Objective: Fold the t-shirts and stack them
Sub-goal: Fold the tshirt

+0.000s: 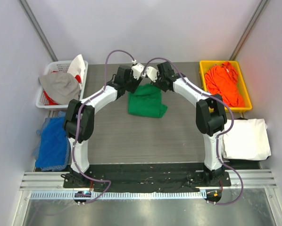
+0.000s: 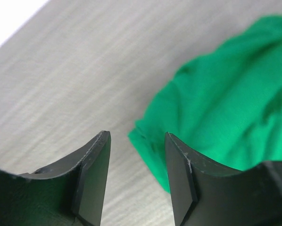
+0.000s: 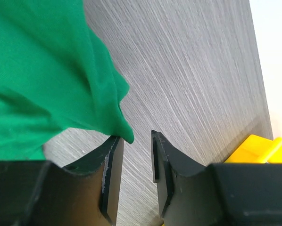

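A bright green t-shirt (image 1: 146, 104) lies folded in a thick bundle on the middle of the grey table (image 1: 131, 136). Both grippers hover just above its far edge, close to each other. My left gripper (image 1: 133, 86) (image 2: 137, 136) is open with a corner of the green t-shirt showing between its fingers, and the rest of the t-shirt (image 2: 226, 108) lies to its right. My right gripper (image 3: 136, 136) (image 1: 156, 84) is open too; a corner of the green t-shirt (image 3: 42, 80) hangs at the tip of its left finger, not pinched. An orange t-shirt (image 1: 224, 84) fills the yellow bin. A white t-shirt (image 1: 246, 138) lies flat at the right.
The yellow bin (image 1: 203, 63) (image 3: 259, 148) stands at the back right. A white basket (image 1: 51, 66) with grey, white and red clothes stands at the back left. A blue cloth (image 1: 53, 141) lies crumpled beside the left arm.
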Available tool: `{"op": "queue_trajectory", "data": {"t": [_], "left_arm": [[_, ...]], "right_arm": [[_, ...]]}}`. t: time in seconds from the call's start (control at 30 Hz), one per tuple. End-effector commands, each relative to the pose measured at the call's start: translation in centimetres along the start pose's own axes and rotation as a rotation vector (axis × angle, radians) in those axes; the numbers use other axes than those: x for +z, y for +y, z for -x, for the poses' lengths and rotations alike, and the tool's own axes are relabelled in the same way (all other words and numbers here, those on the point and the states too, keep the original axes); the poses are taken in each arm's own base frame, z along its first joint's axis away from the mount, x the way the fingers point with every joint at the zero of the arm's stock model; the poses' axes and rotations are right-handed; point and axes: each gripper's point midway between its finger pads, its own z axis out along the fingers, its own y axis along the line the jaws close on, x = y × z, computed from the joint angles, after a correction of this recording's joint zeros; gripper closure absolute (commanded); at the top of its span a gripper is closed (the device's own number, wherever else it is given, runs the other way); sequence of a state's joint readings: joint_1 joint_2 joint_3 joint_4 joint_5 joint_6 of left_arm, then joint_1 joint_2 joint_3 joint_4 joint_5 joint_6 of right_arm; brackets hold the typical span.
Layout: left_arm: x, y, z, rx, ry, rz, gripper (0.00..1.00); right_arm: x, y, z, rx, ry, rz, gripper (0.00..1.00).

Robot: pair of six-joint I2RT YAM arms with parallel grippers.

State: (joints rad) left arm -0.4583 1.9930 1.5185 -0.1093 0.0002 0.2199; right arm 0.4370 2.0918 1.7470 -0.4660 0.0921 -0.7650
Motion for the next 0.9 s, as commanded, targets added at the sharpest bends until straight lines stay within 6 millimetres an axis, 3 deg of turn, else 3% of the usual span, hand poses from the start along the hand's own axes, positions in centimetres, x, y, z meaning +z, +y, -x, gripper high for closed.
{"op": "queue_trajectory", "data": {"t": [0.0, 0.13, 0.23, 0.33, 0.6, 0.87], "left_arm": [[-0.1, 2.5, 2.5, 0.005, -0.032, 0.105, 0.45], [-1.0, 3.7, 3.6, -0.009, -0.045, 0.153, 0.42], [-2.3, 3.4, 4.3, -0.022, -0.059, 0.134, 0.41], [-3.8, 2.0, 4.7, -0.050, -0.080, 0.065, 0.40], [-6.2, -1.7, 3.3, -0.134, -0.073, -0.103, 0.40], [-6.2, -4.7, 1.6, -0.168, -0.035, -0.205, 0.40]], "right_arm": [[-0.1, -1.8, 1.2, 0.030, -0.024, -0.066, 0.63], [-0.4, -2.1, 0.6, 0.057, -0.006, -0.098, 0.63], [-1.2, -1.7, 0.2, 0.069, -0.004, -0.094, 0.63], [-2.7, -1.5, 0.3, 0.089, -0.024, -0.088, 0.63], [-6.4, -0.4, 1.3, 0.137, -0.095, -0.050, 0.62], [-6.7, 1.1, 2.3, 0.170, -0.139, 0.011, 0.60]]}}
